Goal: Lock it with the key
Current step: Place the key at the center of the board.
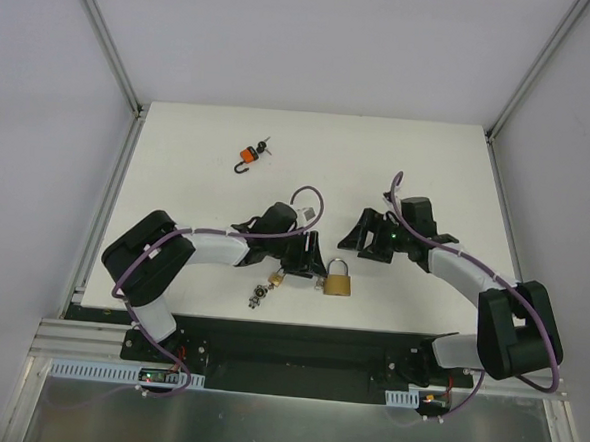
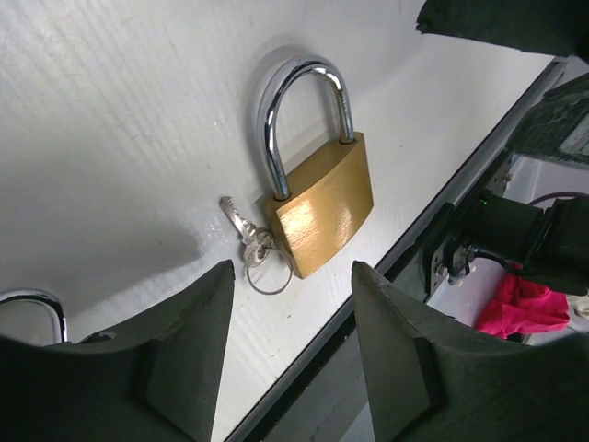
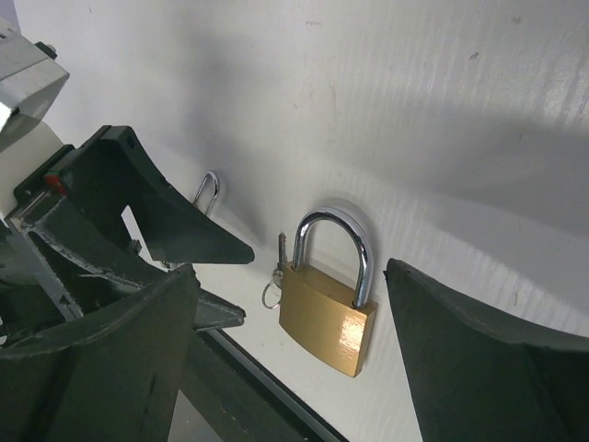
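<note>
A brass padlock [image 1: 337, 283] [image 2: 322, 204] [image 3: 327, 318] lies flat near the table's front edge, both legs of its steel shackle [image 2: 308, 101] seated in the body. A small silver key [image 2: 237, 221] [image 3: 281, 251] on a ring [image 2: 269, 273] lies on the table against the padlock's left side, not in any gripper. My left gripper [image 1: 307, 262] [image 2: 293, 269] hovers just left of the padlock, open, with nothing between its fingers. My right gripper [image 1: 367, 240] [image 3: 290, 272] hangs above and behind the padlock, open wide and empty.
A second, smaller padlock [image 1: 276, 278] with its own keys [image 1: 257, 298] lies left of the brass one; its shackle [image 2: 37, 304] [image 3: 209, 191] shows in both wrist views. A small orange lock [image 1: 247, 156] lies at the back. The black front edge of the table [image 2: 386, 276] is close by.
</note>
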Motion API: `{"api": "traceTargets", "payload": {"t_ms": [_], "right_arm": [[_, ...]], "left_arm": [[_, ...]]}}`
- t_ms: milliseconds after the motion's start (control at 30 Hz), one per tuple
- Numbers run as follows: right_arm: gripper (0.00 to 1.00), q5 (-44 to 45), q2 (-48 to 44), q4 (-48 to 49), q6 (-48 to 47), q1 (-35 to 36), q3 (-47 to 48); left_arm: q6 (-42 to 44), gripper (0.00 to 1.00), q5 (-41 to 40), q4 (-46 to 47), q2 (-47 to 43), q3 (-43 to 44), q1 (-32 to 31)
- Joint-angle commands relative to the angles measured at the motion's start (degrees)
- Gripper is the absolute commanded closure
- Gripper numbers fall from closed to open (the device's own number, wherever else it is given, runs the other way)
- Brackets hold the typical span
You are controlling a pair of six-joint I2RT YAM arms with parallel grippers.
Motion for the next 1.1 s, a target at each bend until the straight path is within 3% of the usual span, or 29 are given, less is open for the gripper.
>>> {"api": "traceTargets", "payload": {"t_ms": [0,667,1067], "right_arm": [[0.15,-0.9,-2.3,0.3,0.6,-0.6,1.1],[0.10,-1.3,-4.3,-0.7,0.5,-1.0,1.7],[0.03,-3.3,-5.5,-0.7,2.2,-1.1,3.2]], "left_arm": [[2.0,0.46,-1.8,-1.7,-2.5,2.8,-0.4],[8.4,0.30,-9.6,-3.4,-13.7,3.4,-0.1],[15.3,0.23,-21.1,-26.3,-25.4,6.1,0.2]]}}
